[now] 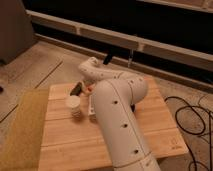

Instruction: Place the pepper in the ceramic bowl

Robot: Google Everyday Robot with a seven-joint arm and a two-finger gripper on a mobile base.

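My gripper [83, 85] is at the end of the white arm, low over the far left part of the wooden table [155, 130]. The wrist bends down over it and hides most of it. A small red-orange piece, the pepper [89, 89], shows right beside the gripper. A dark oblong block [76, 89] lies just left of it. The black ceramic bowl is mostly hidden behind the arm, with a bit showing at the arm's right edge.
A small white ribbed cup [73, 106] stands in front of the gripper, with a white tube [92, 109] next to it against the arm. An olive mat [20, 127] lies left of the table. Black cables [195, 117] lie on the floor at right.
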